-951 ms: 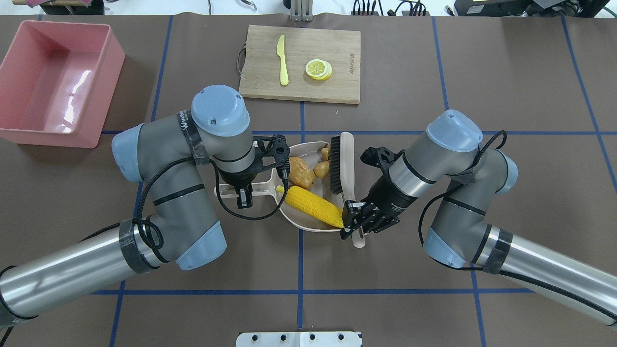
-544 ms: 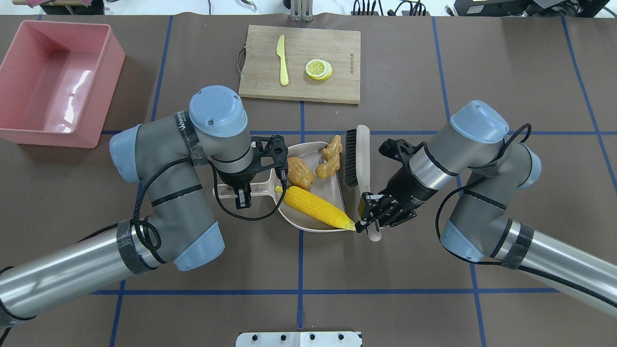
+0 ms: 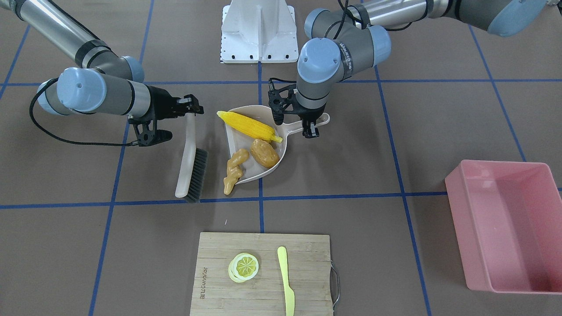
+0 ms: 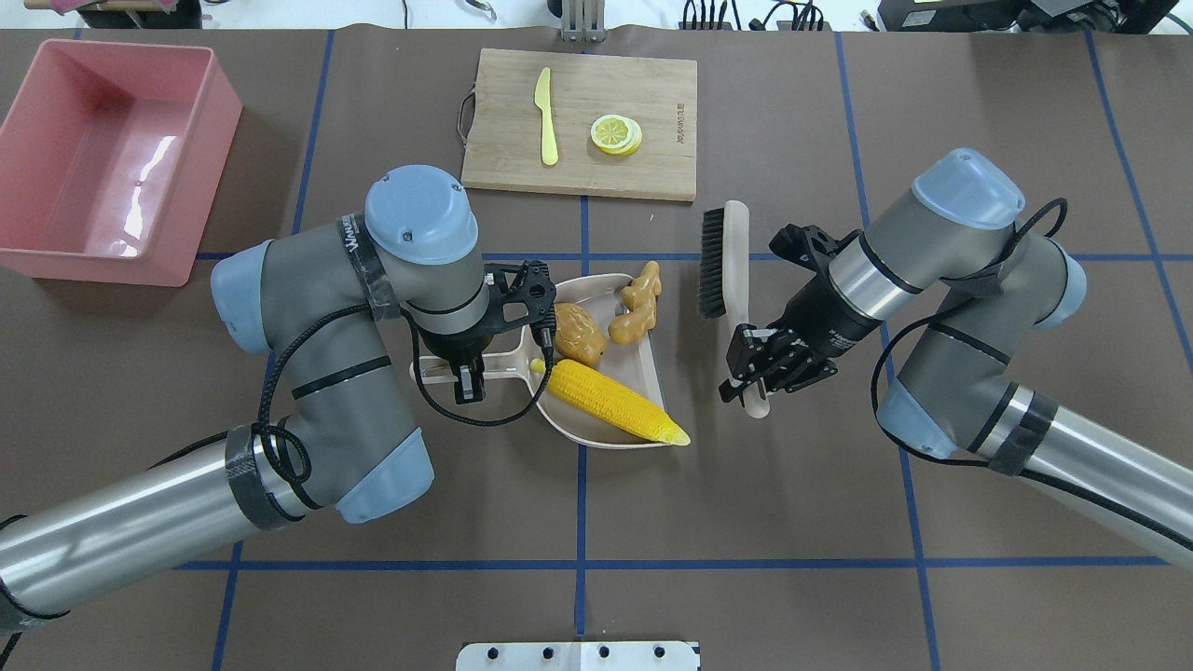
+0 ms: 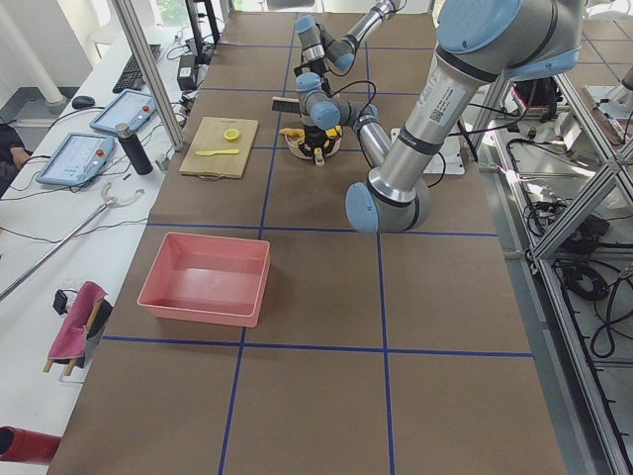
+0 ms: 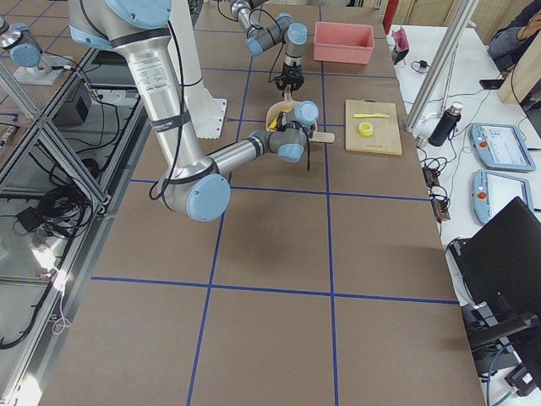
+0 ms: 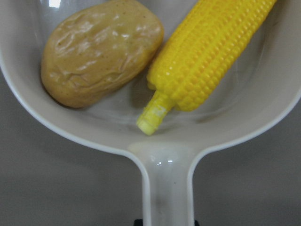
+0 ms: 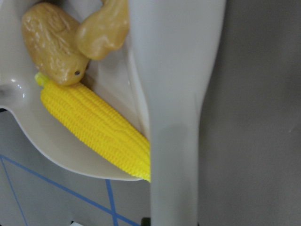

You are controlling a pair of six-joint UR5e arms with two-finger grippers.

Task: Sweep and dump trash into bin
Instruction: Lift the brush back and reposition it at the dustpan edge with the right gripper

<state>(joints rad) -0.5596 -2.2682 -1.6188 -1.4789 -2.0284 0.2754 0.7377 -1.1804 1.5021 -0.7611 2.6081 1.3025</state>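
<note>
Left gripper (image 4: 463, 371) points straight down, clamped; right gripper (image 4: 753, 369) (wrist angled low) likewise clamped.

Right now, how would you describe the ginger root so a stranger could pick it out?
In the table's middle sits the beige dustpan, holding three toy foods. The ginger root lies at its open edge, nearest the brush. Unlike the yellow corn cob and the rounded brown potato, it is tan, knobbly and branched.
</note>
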